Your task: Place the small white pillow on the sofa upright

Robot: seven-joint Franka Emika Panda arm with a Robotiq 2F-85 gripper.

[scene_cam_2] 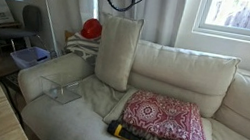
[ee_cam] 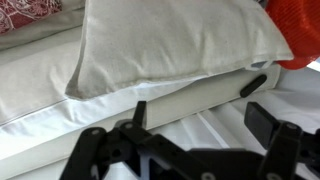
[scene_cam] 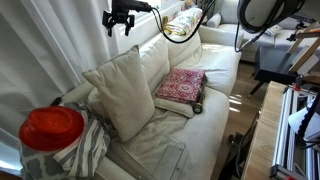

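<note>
The small white pillow stands upright at the end of the sofa. It leans on the back cushion, so it does not fall. My gripper hangs above it, jaws apart and empty. I judge the placing done.

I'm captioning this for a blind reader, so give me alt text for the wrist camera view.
The small white pillow fills the upper frame, resting against the sofa. The open, empty gripper juts in from below; a red object shows at upper right.
</note>
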